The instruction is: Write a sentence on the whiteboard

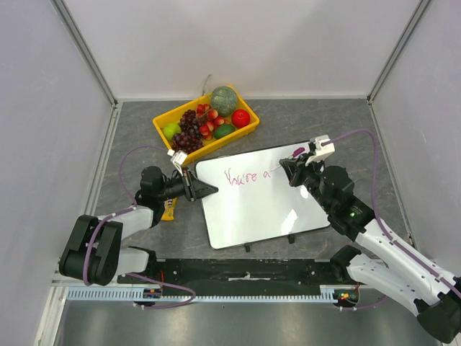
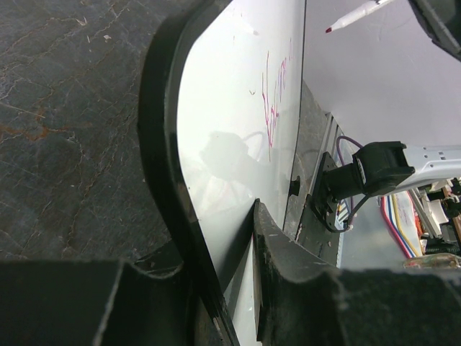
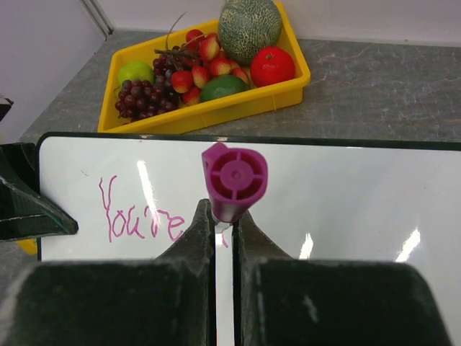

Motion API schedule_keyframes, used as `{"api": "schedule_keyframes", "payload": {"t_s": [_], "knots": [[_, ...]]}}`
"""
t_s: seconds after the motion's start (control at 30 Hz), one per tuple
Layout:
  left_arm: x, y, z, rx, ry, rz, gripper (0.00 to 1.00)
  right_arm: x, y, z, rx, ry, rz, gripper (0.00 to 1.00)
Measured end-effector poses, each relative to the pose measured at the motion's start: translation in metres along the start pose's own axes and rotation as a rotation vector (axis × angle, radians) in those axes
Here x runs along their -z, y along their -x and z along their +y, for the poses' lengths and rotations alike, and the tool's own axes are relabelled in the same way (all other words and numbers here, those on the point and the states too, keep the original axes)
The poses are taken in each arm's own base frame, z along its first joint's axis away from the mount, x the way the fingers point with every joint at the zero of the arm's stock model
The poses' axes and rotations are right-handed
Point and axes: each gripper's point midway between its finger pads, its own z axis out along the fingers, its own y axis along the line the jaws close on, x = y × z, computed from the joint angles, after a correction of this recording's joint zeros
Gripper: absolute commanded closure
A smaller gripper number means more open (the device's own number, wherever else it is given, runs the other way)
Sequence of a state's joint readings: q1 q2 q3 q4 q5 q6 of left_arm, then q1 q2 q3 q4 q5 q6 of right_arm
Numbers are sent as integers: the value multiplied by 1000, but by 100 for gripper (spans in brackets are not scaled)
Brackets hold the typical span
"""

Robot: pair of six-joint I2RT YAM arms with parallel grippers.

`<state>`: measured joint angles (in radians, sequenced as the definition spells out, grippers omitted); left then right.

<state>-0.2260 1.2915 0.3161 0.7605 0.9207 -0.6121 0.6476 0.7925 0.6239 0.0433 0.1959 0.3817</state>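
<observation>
Right hand point(image 3: 223, 216) is seen pressed together on a marker point(image 3: 235, 176), which is pinched between the two fingers with its purple end turned toward the wrist camera. Its tip is pointed at the whiteboard point(image 1: 252, 209), just to the right of the last written letter. Whether the tip is touching the surface cannot be told from these views.

On the other side, the left hand point(image 1: 204, 190) is closed on the left edge of the whiteboard, so the board is clamped between its fingers and held steady. The whiteboard is held at a tilt off the desk point(image 1: 346, 122) between the two arms, with its two clips toward the arm bases.

The pink words "You're a" point(image 1: 248, 176) are written along its upper part, and the rest of the board is blank. Beyond its far edge a yellow tray point(image 3: 209, 114) of fruit is placed.

The writing step is judged to be in progress, with the sentence only begun. For the next move, the tip should be set down to the right of the "a", a small gap should be left, and light even pressure should be used while the board is kept clamped.
</observation>
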Motion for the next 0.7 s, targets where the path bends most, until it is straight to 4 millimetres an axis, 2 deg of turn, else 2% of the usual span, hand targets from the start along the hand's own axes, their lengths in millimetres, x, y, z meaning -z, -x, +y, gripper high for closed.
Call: {"api": "schedule_keyframes", "payload": {"t_s": [0.17,0.43,0.7], "knots": [[0,0,0,0,0,0,98,-1,13,5,2,16,-20,100],[0,0,0,0,0,0,98,-4,9,8,19,36,3,100],[0,0,0,0,-1,0,98,-10,16,0,27,30,14,100]]}}
